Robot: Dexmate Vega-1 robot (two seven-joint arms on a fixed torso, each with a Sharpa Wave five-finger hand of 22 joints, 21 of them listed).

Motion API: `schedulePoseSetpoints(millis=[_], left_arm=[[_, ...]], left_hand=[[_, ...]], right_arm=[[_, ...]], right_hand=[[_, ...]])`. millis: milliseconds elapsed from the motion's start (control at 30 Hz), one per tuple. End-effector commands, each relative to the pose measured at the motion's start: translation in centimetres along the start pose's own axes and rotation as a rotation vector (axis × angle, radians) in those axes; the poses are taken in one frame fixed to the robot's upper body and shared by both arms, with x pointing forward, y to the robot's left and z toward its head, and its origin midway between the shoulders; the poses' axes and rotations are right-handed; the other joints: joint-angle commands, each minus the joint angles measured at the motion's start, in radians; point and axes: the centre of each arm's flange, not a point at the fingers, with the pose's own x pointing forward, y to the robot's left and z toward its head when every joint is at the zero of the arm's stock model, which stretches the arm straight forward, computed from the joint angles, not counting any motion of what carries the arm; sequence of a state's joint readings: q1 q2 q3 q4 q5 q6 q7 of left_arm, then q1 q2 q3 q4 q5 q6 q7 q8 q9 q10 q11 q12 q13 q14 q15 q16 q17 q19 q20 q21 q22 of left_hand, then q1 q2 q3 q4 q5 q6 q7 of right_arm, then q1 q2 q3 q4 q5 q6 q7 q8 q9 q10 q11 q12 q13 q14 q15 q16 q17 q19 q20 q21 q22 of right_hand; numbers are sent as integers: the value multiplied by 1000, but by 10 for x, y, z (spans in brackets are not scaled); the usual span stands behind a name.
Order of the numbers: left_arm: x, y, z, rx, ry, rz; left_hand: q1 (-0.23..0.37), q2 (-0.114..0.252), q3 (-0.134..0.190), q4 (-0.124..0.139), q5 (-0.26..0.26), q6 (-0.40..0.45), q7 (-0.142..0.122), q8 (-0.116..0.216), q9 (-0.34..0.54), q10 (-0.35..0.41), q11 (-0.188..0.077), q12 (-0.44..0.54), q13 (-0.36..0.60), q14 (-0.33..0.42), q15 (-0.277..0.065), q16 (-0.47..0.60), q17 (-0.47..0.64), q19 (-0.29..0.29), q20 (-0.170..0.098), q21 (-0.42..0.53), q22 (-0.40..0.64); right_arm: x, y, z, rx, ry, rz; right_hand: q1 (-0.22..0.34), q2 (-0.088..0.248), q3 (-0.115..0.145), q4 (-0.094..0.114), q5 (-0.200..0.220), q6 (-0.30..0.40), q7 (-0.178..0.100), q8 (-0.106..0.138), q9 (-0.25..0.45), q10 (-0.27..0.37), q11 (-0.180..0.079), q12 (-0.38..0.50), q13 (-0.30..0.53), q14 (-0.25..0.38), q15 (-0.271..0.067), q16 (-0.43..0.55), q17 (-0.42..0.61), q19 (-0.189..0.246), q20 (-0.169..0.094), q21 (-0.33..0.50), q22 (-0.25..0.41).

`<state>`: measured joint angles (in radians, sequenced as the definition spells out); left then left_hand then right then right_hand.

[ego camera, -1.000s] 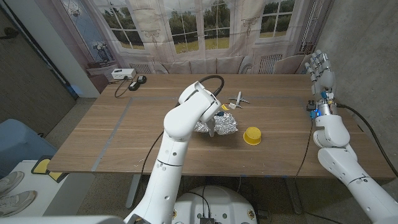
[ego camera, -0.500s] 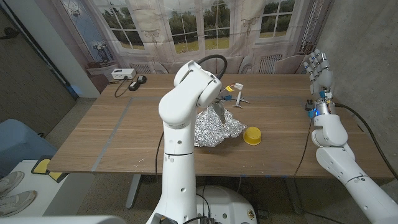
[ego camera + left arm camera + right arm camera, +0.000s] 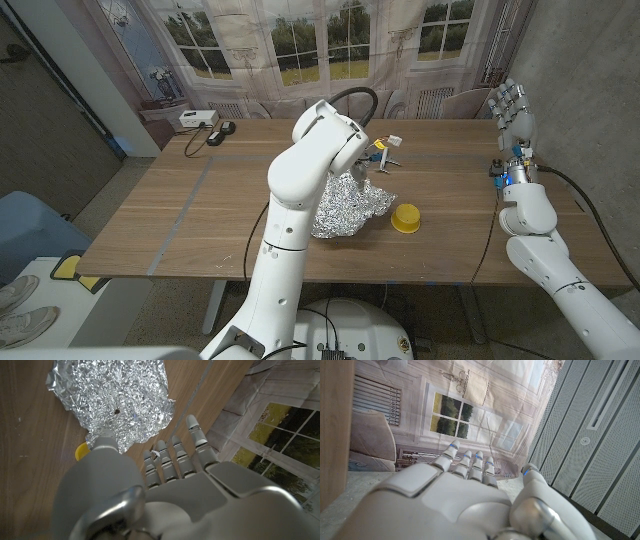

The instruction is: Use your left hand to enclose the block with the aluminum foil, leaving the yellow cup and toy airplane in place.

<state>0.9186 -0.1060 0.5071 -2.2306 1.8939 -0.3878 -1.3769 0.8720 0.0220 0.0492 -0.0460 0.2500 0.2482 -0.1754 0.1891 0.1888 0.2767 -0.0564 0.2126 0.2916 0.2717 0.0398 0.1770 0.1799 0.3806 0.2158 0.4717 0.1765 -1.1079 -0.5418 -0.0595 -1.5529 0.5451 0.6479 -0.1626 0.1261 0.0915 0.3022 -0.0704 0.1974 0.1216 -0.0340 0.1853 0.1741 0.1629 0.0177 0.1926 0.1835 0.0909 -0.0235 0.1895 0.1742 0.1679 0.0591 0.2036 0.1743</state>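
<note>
- The block lies wholly under the crumpled sheet of aluminium foil point(image 3: 346, 204) — its colour and shape cannot be told.
- The left hand is hidden in the head view behind its own white forearm point(image 3: 318, 160).
- The small white toy airplane point(image 3: 383, 160) is in view to the right of that forearm.
- In the left wrist view the round yellow cup point(image 3: 82, 451) shows only as a sliver past the left hand point(image 3: 165, 495).
- The foil is cut off by that picture's edge.

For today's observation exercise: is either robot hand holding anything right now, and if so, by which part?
Nothing is held. The left hand is above the aluminum foil with fingers straight; the right hand is raised, open, beside the table.
</note>
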Motion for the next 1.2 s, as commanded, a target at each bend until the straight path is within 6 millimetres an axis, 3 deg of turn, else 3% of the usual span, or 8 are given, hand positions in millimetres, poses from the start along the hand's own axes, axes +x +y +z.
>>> schedulePoseSetpoints(millis=[33,300,400,500,600,667,1000,1200], left_arm=[[33,-46,-6,35,57,-116],[42,-68,-6,-15,44,-169],[47,-78,-6,-54,7,-166],[49,-85,-5,-70,-15,-146],[52,-91,-2,-61,-23,-151],[53,-94,-2,-55,-18,-142],[62,-108,4,-14,-2,-40],[59,-105,2,-26,-32,102]], left_hand=[[-13,-26,-31,3,6,-154,-24,-19,-4,-165,16,-30,-32,-121,54,-4,-3,-45,2,-68,-2],[-228,33,-127,124,14,-606,-4,-19,-10,-632,44,-34,-102,-489,131,-10,-3,-274,3,-294,-3],[-260,35,-143,140,13,-668,-1,-21,-9,-689,57,-34,-101,-543,127,-8,0,-325,3,-300,-3],[-275,42,-157,146,18,-556,-34,19,-10,-598,43,9,-102,-479,103,18,-3,-326,0,-283,-1],[-247,51,-155,125,24,-466,-42,24,-11,-494,-7,32,-105,-405,85,24,-6,-274,-2,-269,-1],[-231,56,-150,115,27,-452,-43,22,-11,-470,-5,36,-106,-384,77,25,-7,-253,-3,-265,-1],[-170,68,-136,77,43,-383,-44,23,-11,-432,-29,30,-107,-355,55,13,-9,-195,-1,-263,-3],[-167,7,-180,63,58,-428,-43,-4,-7,-495,2,-1,-100,-389,33,8,-2,-241,2,-289,-2]], right_arm=[[3,5,2,-12,1,8],[3,9,3,-17,2,9],[4,10,3,-17,1,11],[5,13,3,-20,-2,15],[6,16,3,-20,-4,19],[6,16,3,-22,-3,21],[8,19,1,-26,5,26],[8,18,1,-25,3,24]], right_hand=[[-3,-1,4,-6,9,7,-2,3,4,12,0,1,3,11,0,1,4,2,-3,0,6],[-3,-1,4,-6,9,8,-3,3,4,13,-1,1,3,11,0,1,4,2,-2,0,6],[-4,-1,4,-6,9,7,-3,3,4,13,-1,1,3,11,-1,1,4,2,-2,0,6],[-4,-2,4,-6,9,8,-4,3,4,13,0,1,3,11,1,0,4,2,-2,0,6],[-4,-2,4,-6,9,7,-3,3,4,14,0,2,3,11,0,0,4,2,-2,-1,5],[-4,-2,4,-6,9,7,-3,3,4,14,0,2,3,11,-1,0,4,2,-2,-1,5],[-5,-4,3,-7,9,8,-3,3,4,22,6,4,3,12,1,0,4,1,-2,-1,5],[-6,-5,3,-7,9,13,-1,4,4,27,10,5,3,15,2,1,4,1,-1,-1,5]])
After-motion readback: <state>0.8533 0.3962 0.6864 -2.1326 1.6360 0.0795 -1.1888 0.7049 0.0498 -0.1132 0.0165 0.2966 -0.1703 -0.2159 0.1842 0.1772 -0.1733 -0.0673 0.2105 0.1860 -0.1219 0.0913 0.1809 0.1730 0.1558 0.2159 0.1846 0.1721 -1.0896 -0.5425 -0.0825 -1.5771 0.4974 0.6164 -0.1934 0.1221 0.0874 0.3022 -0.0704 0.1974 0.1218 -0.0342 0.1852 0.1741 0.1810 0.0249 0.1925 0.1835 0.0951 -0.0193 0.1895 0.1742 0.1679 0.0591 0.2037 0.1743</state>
